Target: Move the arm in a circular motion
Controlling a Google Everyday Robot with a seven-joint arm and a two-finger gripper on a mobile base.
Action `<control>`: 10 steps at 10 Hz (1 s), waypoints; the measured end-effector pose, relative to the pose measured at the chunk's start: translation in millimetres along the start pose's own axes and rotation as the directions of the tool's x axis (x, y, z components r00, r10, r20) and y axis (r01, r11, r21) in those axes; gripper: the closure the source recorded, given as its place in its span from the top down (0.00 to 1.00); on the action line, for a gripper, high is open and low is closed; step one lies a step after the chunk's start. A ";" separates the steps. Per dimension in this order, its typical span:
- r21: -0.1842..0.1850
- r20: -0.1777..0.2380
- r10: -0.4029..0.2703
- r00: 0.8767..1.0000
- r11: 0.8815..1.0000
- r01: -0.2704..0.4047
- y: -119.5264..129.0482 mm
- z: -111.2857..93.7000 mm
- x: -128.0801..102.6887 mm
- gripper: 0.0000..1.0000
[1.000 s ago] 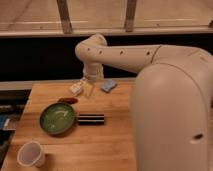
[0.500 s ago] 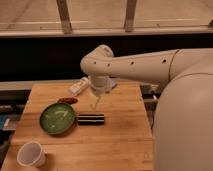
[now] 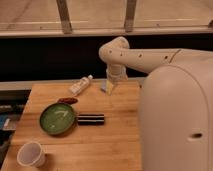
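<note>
The cream-white arm point(image 3: 150, 59) of thick rounded segments with small dark holes reaches from the big body at the right toward the back middle of the wooden table point(image 3: 115, 145). It bends down at an elbow and ends in a small yellowish-tan gripper point(image 3: 109, 88) that hangs just above the table's far edge, holding nothing that I can see.
On the table are a green pan with a black handle, a reddish-brown item point(image 3: 67, 100), a white tube point(image 3: 80, 85) at the back and a white cup point(image 3: 31, 154) at the front left. A dark wall and window frame stand behind.
The arm's elbow and tip have swung to the right and toward the back of the table. The objects on the table have not moved.
</note>
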State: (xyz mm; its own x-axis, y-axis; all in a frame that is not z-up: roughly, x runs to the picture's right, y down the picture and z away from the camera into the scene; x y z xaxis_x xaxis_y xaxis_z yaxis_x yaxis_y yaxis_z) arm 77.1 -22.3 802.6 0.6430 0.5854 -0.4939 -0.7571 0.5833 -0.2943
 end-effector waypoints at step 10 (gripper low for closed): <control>0.041 0.057 -0.241 0.969 0.970 0.239 22.1 -28.6 -87.8 0.74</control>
State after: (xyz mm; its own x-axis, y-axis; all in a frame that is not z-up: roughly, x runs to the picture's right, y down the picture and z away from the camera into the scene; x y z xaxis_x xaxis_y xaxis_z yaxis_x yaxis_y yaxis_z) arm 0.6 -76.9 816.1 0.8120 0.4586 -0.3611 -0.5762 0.7286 -0.3703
